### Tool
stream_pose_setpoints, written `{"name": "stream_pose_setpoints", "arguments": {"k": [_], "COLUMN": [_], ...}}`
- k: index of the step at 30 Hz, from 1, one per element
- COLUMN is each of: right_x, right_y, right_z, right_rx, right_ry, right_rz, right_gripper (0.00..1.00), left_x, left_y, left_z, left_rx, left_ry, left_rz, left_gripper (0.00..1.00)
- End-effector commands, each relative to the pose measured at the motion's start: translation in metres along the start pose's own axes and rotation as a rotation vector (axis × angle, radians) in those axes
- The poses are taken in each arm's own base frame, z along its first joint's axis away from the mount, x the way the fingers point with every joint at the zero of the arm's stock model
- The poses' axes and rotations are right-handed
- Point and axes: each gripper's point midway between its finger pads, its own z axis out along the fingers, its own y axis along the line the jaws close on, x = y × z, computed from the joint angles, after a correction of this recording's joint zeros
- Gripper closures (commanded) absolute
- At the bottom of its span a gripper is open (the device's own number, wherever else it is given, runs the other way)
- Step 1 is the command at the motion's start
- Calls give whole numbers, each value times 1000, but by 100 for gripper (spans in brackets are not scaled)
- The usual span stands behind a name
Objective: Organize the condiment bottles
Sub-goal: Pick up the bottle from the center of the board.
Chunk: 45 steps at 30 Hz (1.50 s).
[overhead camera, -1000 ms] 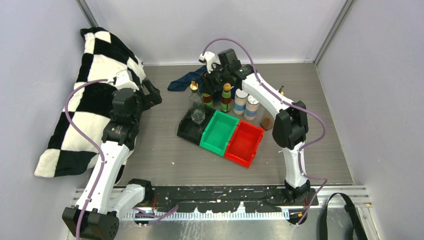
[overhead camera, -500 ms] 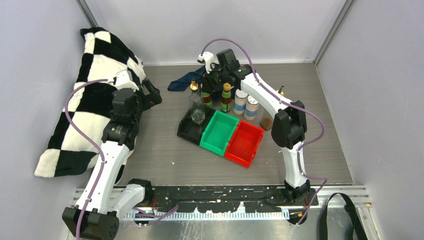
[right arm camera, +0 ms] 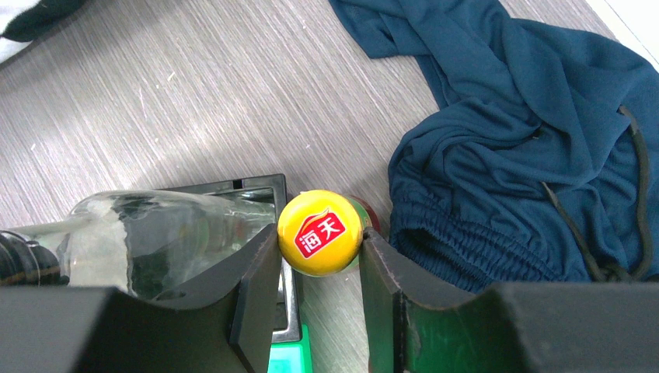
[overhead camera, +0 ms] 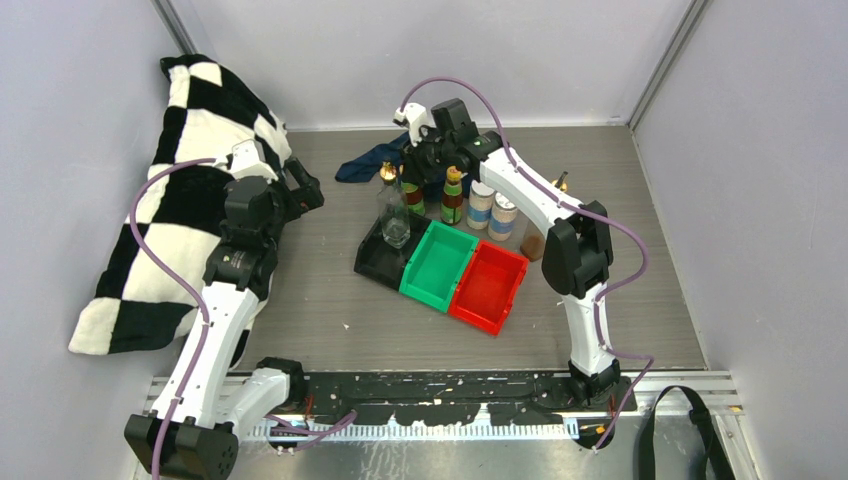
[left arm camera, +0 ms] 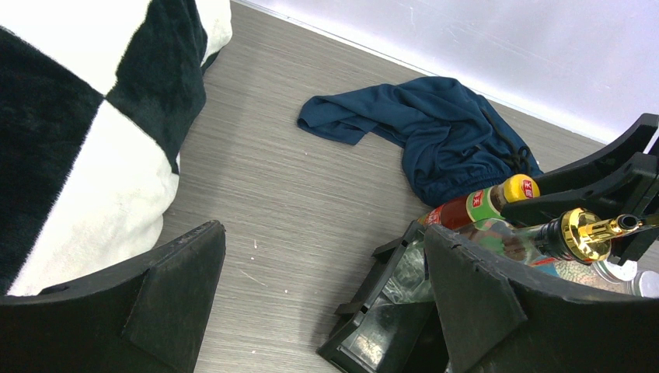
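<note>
- In my judgement the task is at an early stage: of the six condiment bottles, only one stands in a bin. The black bin (overhead camera: 372, 262) holds it; the green bin (overhead camera: 438, 265) and the red bin (overhead camera: 490, 287) beside it show nothing inside.
- The left gripper (overhead camera: 305, 195) is spread wide and holds nothing, well to the left of the black bin.
- The right gripper (right arm camera: 319, 241) presses its two fingers on the cap of a dark sauce bottle (right arm camera: 320, 231), just behind the black bin. I cannot tell if it is lifted.
- The first glass bottle (overhead camera: 393, 215) is clear, upright, with a gold pourer.
- The second glass bottle (overhead camera: 533, 242) stands far to the right of the black bin, partly hidden by the arm.
- The second dark bottle (overhead camera: 453, 197) and two white-capped jars (overhead camera: 481, 205) wait behind and to the right of the black bin.
- The gripped cap is round and yellow, with a red logo.
</note>
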Motion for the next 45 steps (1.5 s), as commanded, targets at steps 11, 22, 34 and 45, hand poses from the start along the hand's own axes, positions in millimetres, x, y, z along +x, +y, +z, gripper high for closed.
{"name": "stream_pose_setpoints", "arguments": {"k": [11,22,34,45], "right_x": [-28,-37,-53,-71], "right_y": [-3,-7,-15,-17], "right_z": [-15,-28,-44,-54], "right_rx": [56,80,114,120], "right_ry": [-76,-111,-167,-219], "right_rz": [-32,-36,-33,-39], "right_gripper": [99,99,99,99], "left_x": [-8,-8,-7,-6], "left_y": [-4,-4,-4,-3], "left_z": [3,4,4,5], "left_rx": [17,18,17,12], "left_ry": [-36,-35,-32,-28], "left_rz": [-21,-21,-19,-16], "left_gripper": [0,0,0,0]}}
